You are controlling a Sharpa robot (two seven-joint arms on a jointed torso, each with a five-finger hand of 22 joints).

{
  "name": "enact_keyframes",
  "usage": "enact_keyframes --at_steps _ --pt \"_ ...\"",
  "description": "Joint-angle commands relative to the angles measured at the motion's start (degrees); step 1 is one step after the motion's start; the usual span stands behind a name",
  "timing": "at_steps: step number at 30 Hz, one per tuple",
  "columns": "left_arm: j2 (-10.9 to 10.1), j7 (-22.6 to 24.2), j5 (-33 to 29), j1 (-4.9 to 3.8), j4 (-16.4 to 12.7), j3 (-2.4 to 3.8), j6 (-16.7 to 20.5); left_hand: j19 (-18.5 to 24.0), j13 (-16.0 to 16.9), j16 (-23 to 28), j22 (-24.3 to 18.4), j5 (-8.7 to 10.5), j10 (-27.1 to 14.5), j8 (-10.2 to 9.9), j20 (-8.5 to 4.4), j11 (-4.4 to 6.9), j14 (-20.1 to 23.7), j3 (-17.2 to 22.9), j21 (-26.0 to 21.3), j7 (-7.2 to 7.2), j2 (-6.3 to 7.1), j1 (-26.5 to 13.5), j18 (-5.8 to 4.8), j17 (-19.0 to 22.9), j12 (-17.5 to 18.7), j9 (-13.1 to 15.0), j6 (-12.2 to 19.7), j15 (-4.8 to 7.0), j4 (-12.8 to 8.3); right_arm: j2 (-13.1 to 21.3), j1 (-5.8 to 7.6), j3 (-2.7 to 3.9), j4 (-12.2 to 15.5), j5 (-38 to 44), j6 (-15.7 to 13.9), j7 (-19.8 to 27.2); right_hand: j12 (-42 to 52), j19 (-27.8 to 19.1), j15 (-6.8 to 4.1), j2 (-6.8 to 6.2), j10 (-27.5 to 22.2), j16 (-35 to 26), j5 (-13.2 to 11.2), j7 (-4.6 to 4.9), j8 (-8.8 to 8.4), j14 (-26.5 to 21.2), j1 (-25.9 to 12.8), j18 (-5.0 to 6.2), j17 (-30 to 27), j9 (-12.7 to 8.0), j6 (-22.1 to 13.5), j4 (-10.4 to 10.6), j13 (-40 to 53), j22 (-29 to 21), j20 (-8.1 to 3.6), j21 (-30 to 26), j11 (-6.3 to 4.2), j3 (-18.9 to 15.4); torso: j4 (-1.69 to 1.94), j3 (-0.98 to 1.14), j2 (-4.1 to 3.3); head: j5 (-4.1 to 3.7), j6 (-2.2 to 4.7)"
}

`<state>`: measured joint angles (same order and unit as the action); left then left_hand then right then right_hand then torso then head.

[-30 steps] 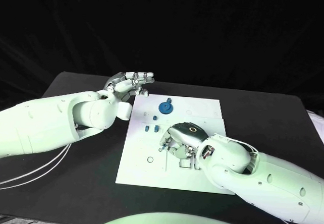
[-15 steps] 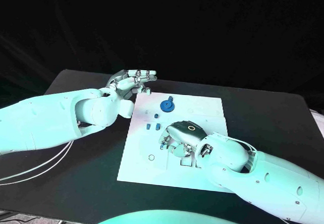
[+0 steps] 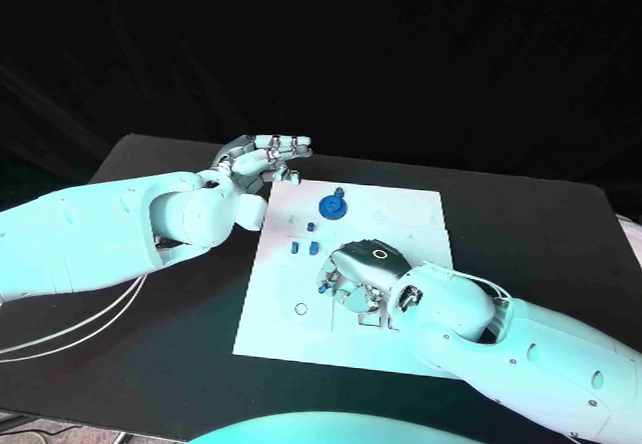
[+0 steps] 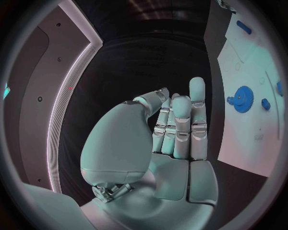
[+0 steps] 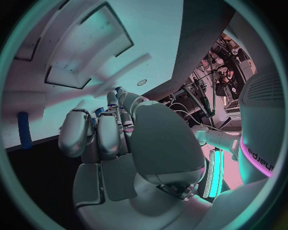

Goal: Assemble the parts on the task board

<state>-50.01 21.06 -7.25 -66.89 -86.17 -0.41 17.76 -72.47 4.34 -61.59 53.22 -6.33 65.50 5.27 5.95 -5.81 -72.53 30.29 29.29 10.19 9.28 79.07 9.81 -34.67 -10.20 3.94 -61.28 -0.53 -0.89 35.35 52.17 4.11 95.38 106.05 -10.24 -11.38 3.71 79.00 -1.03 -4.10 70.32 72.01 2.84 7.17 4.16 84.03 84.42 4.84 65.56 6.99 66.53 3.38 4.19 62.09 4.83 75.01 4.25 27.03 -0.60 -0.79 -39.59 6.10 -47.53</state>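
The white task board (image 3: 408, 222) lies in the middle of the black table. A blue gear (image 3: 331, 207) stands near its far edge, with small blue parts (image 3: 293, 248) close by on the left side. My right hand (image 3: 359, 272) hovers over the board's middle with its fingers curled down towards the slots. In the right wrist view a small blue part (image 5: 98, 112) shows between its fingertips (image 5: 112, 100), and a blue peg (image 5: 24, 130) lies on the board. My left hand (image 3: 267, 157) is raised beyond the board's far left corner, fingers straight and holding nothing (image 4: 177, 129). The left wrist view also shows the gear (image 4: 243, 99).
Bare black table (image 3: 157, 324) surrounds the board on all sides. White cables (image 3: 69, 344) hang under my left arm at the near left. The board's near part (image 3: 301, 341) carries no parts.
My left hand has not moved. My right hand stays over the same spot on the board.
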Motion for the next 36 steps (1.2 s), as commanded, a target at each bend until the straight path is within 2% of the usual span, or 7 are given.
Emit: enact_keyframes --at_steps 1,8,13,28,30,32,36 --pt "0.07 -0.06 0.23 -0.02 -0.02 0.01 -1.29 0.23 0.01 0.23 -0.05 0.14 -0.4 0.23 -0.03 0.06 0.43 -0.11 -0.4 -0.13 -0.19 0.38 0.58 0.05 -0.38 -0.07 0.4 0.03 -0.28 0.07 -0.13 -0.08 0.24 3.3 1.17 -1.1 0.24 0.33 -0.13 0.43 1.06 0.25 0.36 0.24 0.31 2.22 -0.18 0.51 0.04 0.13 0.11 -0.06 0.04 -0.01 0.04 0.18 -0.64 0.35 -0.02 0.0 -0.01 -0.06 0.02" --pt "0.04 -0.18 0.24 -0.02 0.05 0.01 -1.43 0.25 0.0 0.26 -0.07 0.15 -0.46 0.23 -0.02 0.04 0.48 -0.18 -0.43 -0.11 -0.18 0.35 0.57 0.14 -0.41 -0.08 0.44 0.01 -0.3 0.01 -0.13 -0.08 0.51 5.07 1.3 -2.06 0.23 0.34 -0.12 0.42 1.11 0.23 0.36 0.23 0.31 2.22 -0.29 0.51 0.0 0.15 0.15 -0.09 0.03 0.03 0.05 0.2 -0.63 0.37 -0.01 -0.02 -0.02 -0.23 0.1" --pt "0.03 -0.25 0.32 -0.02 0.01 0.01 -1.51 0.25 0.0 0.26 -0.07 0.15 -0.46 0.23 -0.02 0.04 0.48 -0.18 -0.43 -0.11 -0.18 0.35 0.57 0.14 -0.41 -0.08 0.44 0.01 -0.3 -0.53 -0.13 -0.19 0.48 5.65 3.74 -2.84 0.19 0.31 -0.11 0.33 1.15 0.22 0.31 0.22 0.3 2.2 -0.61 0.52 -0.04 0.2 0.21 -0.14 0.0 -0.06 0.07 0.15 -0.63 0.36 -0.06 -0.06 0.02 -0.25 -0.03" --pt "0.06 -0.51 0.45 -0.03 -0.05 0.01 -1.65 0.26 -0.01 0.31 -0.09 0.15 -0.51 0.23 -0.01 0.03 0.54 -0.24 -0.46 -0.1 -0.18 0.33 0.57 0.25 -0.43 -0.08 0.47 0.0 -0.32 -2.02 0.05 -1.44 -0.41 6.59 6.34 -3.86 -0.22 0.15 0.15 -0.25 0.01 0.09 0.26 0.32 -0.3 2.11 -2.42 0.57 -0.37 0.23 -0.52 -0.44 -0.37 -0.34 0.25 -0.04 -0.39 0.15 0.0 -0.05 0.01 -0.32 -0.23" --pt "0.05 -0.58 0.46 -0.03 -0.03 0.0 -1.68 0.26 -0.01 0.31 -0.09 0.15 -0.52 0.22 0.0 0.03 0.54 -0.24 -0.46 -0.1 -0.18 0.33 0.57 0.26 -0.44 -0.08 0.48 0.0 -0.32 -2.03 0.07 -1.52 -0.51 6.62 5.79 -4.0 -0.32 0.04 0.42 -0.63 -1.51 0.04 0.31 0.64 -0.71 2.08 -3.08 0.59 -0.49 -0.07 -1.85 -0.45 -0.58 -0.55 0.39 -0.18 -0.08 0.12 -0.02 -0.06 0.02 -0.3 -0.25" --pt "0.05 -0.65 0.47 -0.03 -0.01 0.0 -1.72 0.28 -0.02 0.35 -0.11 0.16 -0.58 0.22 0.01 0.01 0.6 -0.31 -0.49 -0.09 -0.16 0.31 0.57 0.36 -0.46 -0.08 0.52 -0.02 -0.36 -1.97 0.1 -1.59 -0.65 6.64 4.82 -4.25 -0.22 -1.57 1.31 -1.79 -7.48 -1.03 0.32 1.43 -0.72 1.67 -4.38 1.17 -1.94 -0.86 -5.07 -0.32 -0.8 -4.19 1.02 -2.34 1.33 -0.07 -0.04 -0.05 0.01 -0.31 -0.21" --pt "0.06 -0.82 0.47 -0.03 0.04 -0.01 -1.84 0.3 -0.03 0.4 -0.14 0.16 -0.67 0.21 0.02 -0.02 0.66 -0.39 -0.53 -0.07 -0.14 0.28 0.56 0.47 -0.48 -0.09 0.58 -0.04 -0.38 -1.76 0.13 -1.66 -0.7 6.66 2.5 -4.59 0.0 -4.28 2.5 -2.68 -15.88 -2.8 0.18 1.08 -0.63 0.61 -5.07 2.36 -4.27 -2.39 -10.57 -1.09 -0.61 -10.38 2.03 -6.36 2.69 -1.35 -0.08 0.02 0.03 -0.4 -0.08"
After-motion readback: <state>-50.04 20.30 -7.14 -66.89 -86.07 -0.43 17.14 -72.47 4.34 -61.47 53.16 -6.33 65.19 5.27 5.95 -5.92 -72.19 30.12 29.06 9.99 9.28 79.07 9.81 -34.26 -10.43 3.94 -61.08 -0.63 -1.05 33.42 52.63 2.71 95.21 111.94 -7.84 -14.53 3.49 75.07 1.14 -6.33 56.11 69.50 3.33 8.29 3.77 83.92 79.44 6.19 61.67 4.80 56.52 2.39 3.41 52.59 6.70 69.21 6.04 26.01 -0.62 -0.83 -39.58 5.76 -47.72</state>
